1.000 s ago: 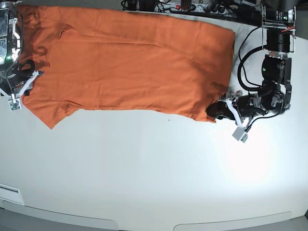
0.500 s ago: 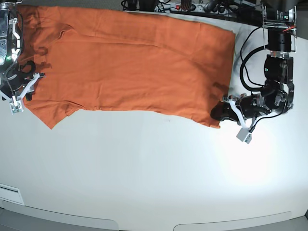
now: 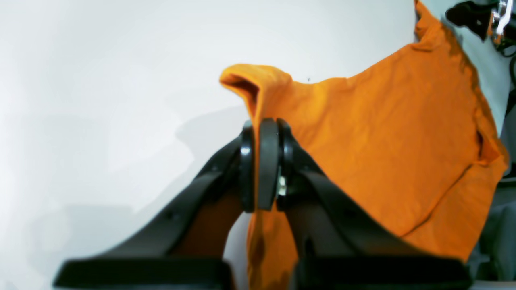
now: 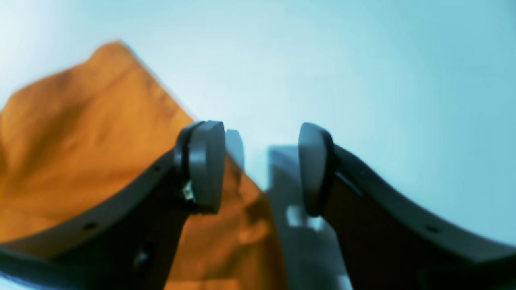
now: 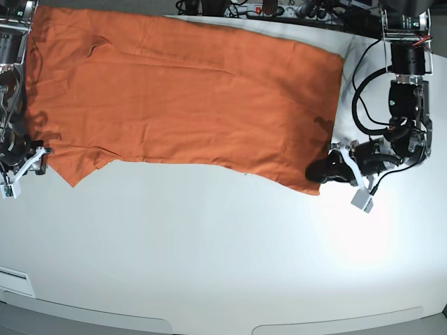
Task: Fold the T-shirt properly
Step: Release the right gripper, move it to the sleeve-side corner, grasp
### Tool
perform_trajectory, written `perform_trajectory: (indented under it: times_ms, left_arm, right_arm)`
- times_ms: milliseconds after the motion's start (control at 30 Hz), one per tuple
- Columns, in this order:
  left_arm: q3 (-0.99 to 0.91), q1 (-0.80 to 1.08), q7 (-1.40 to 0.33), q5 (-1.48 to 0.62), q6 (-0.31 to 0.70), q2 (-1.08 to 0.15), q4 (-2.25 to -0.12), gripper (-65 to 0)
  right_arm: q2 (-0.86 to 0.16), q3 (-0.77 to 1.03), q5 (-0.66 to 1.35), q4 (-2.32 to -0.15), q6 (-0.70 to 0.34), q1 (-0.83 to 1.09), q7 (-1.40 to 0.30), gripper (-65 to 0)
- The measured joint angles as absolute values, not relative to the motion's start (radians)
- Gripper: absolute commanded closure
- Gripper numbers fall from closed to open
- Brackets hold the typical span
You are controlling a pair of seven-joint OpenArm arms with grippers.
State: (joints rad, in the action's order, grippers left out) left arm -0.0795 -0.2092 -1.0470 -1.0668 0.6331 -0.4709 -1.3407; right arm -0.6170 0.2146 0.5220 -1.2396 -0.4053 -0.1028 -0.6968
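white table: bare across near half. orange t-shirt: spread mostly flat over far half, long axis running side to side in base view, near edge slanting, one pointed corner hanging toward the near side at view's left; few shallow wrinkles. seen again in left wrist view, with a small raised fold of cloth just above the pads.

left gripper: at shirt's near corner on base view's right, well above the table; left wrist view shows pads pressed together, orange fabric running between and below them, so pinching the t-shirt's corner.

right gripper: just off shirt's edge at base view's left; right wrist view shows pads spread apart, nothing between them, cloth lying beside and under the left-hand pad, blurred.
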Motion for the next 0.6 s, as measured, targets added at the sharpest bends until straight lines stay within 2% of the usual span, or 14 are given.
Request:
perform_trajectory:
  times_ms: [167, 400, 600]
  left_arm:
    - [-0.08, -0.208, -1.047, -1.067, 0.633, -0.471, -1.341, 0.0]
    - [-0.08, -0.208, -1.064, -1.066, 0.633, -0.471, -1.341, 0.0]
    - [-0.08, -0.208, -1.066, -1.067, 0.633, -0.471, -1.341, 0.0]
  right_arm:
    - [-0.617, 0.218, 0.714, -1.026, -0.56, -0.258, -0.793, -31.9]
    - [-0.617, 0.217, 0.859, -0.816, -0.611, -0.362, -0.857, -31.7]
    - [-0.614, 0.221, 0.924, -0.76, -0.667, -0.368, -0.913, -31.7]
